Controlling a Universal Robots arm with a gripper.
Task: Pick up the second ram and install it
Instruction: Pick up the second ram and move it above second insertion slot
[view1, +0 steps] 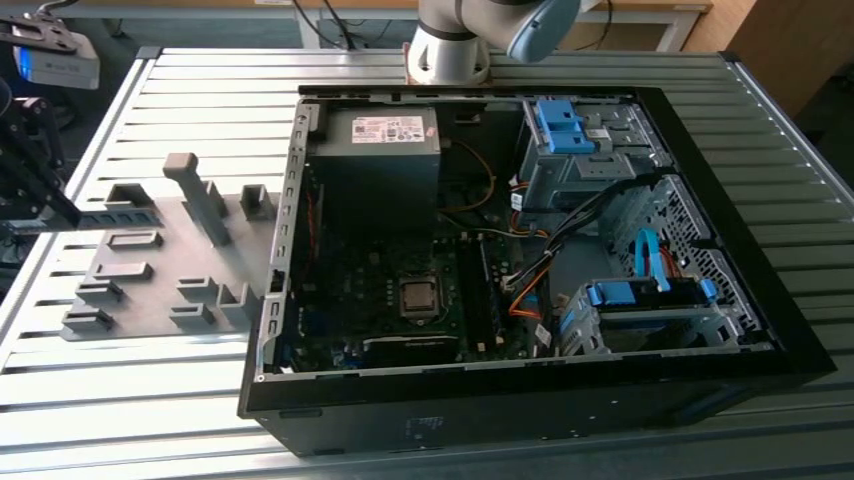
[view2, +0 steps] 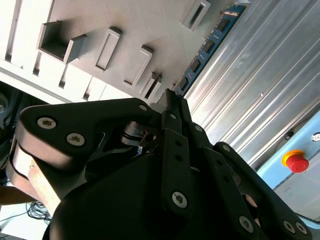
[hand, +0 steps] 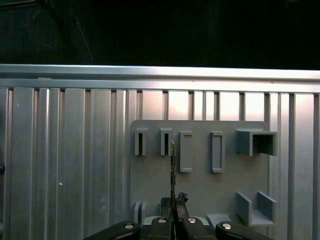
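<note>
So the tool (view2: 170, 100) is clamped on the second ram (view2: 206, 46). In the second wrist view the black fingers (view2: 176, 145) pinch together near the middle of the stick, and half of the blue-green board with its black chips sticks straight out past the tips. In the first wrist view the stick is edge-on, just a thin line running out from the fingertips over the grey holder tray (hand: 200, 185), lined up beside one of the tray's narrow slot blocks (hand: 165, 142). The stick's far end isn't touching the tray but hanging well above it.

In the exterior view the ram sits at the tray's far corner on the exterior view's left, held roughly level, well apart from the open PC case (view1: 534, 400). The tray lies flat on the slatted metal desk (view1: 174, 100), just beside the case's open side. Inside the case the motherboard (view1: 387, 290) is in plain sight, with the power supply (view1: 380, 140) above it and bright blue drive latches (view1: 561, 120) toward the exterior view's right. A red stop button (view2: 295, 161) shows past the desk edge in the second wrist view.
</note>
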